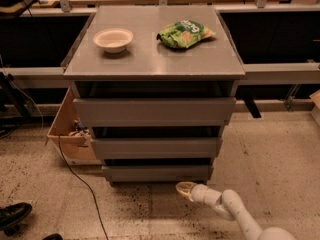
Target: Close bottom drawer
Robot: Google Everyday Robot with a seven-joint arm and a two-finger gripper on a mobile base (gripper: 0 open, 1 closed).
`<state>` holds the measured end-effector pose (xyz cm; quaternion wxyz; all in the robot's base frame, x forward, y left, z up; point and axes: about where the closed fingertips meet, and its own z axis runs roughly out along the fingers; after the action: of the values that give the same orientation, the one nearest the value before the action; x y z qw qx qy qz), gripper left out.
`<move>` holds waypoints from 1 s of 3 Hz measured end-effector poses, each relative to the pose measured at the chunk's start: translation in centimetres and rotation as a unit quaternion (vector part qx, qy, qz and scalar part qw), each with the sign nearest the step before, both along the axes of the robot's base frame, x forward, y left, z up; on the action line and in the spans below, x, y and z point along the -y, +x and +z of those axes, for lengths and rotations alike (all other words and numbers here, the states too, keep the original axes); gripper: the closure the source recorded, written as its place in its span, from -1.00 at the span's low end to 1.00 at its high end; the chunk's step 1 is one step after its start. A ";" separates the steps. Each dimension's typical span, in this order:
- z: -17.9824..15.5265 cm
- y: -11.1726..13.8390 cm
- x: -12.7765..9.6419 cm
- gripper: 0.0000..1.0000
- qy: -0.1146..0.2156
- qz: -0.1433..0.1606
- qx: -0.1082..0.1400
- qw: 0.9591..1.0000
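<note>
Camera view: gripper [184,190] sits low, just in front of the bottom drawer [157,173] (right of centre). The claw is shut.

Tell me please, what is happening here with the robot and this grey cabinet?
The robot's gripper is low, just above the floor, in front of the bottom drawer of the cabinet and toward its right side. It appears to be apart from the drawer front, not pressing it. The drawer looks pushed in, or nearly so. On the cabinet top are a white bowl and a green snack bag, which nothing is touching.
</note>
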<state>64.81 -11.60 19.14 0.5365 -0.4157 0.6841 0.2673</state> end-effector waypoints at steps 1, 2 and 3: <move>4.0 -2.1 5.5 1.00 -0.061 0.005 0.019 0.998; 10.5 -4.2 10.3 1.00 -0.142 0.004 0.044 0.989; 14.7 -5.1 12.4 1.00 -0.189 0.002 0.060 0.980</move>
<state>59.73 -24.01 33.82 0.4882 -0.5262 0.6878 0.1089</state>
